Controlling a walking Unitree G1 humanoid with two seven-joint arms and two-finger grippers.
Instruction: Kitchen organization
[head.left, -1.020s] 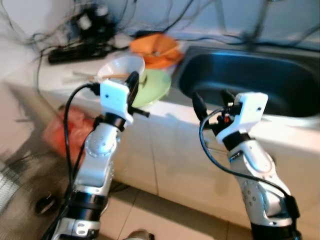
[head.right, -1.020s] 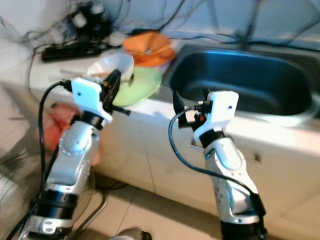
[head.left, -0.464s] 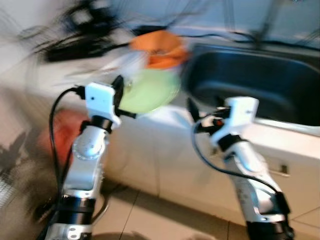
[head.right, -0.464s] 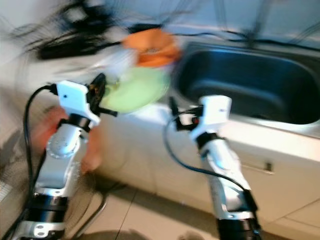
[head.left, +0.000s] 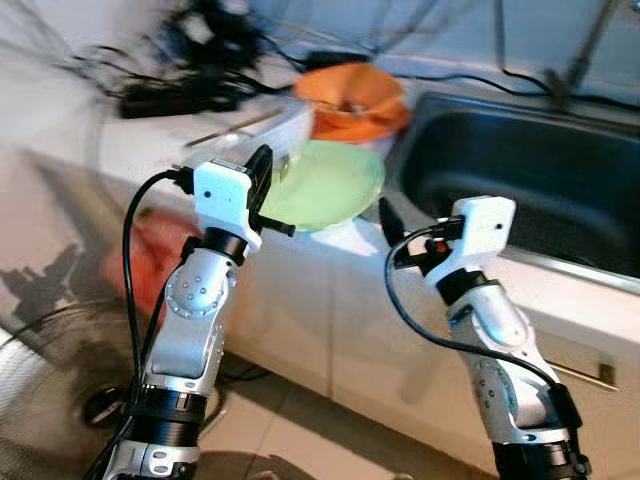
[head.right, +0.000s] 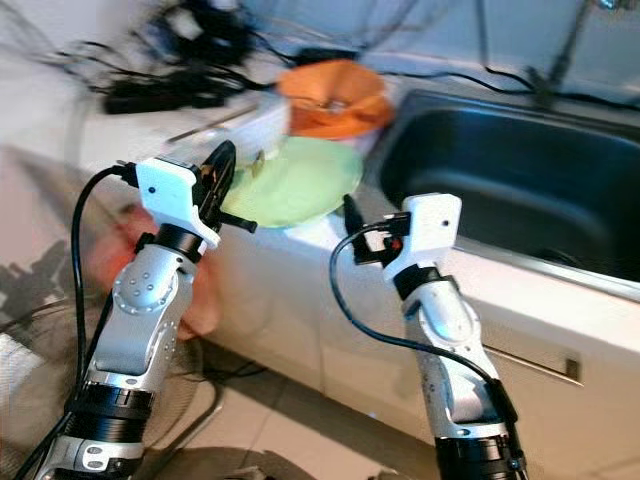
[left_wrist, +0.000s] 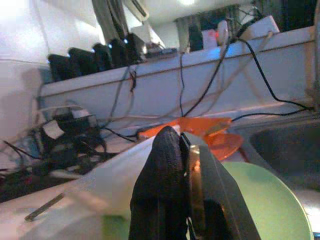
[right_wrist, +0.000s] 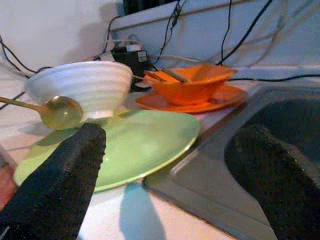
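**Dishes at the sink edge, both hands short of them**

We stand before the table (head.left: 120, 150). Green plate (head.left: 325, 185) lies at its front edge, sink (head.left: 520, 160) at its 3 o'clock, white bowl (right_wrist: 82, 87) with gold spoon (right_wrist: 57, 112) at 10, orange bowl (head.left: 350, 95) at 12. Left hand (left_wrist: 175, 165) closed on the gold spoon's handle, just short of the plate. Right hand (right_wrist: 170, 170) spread open, facing the plate rim. We judge the plate stiff, slick and breakable; pinch the overhanging rim.
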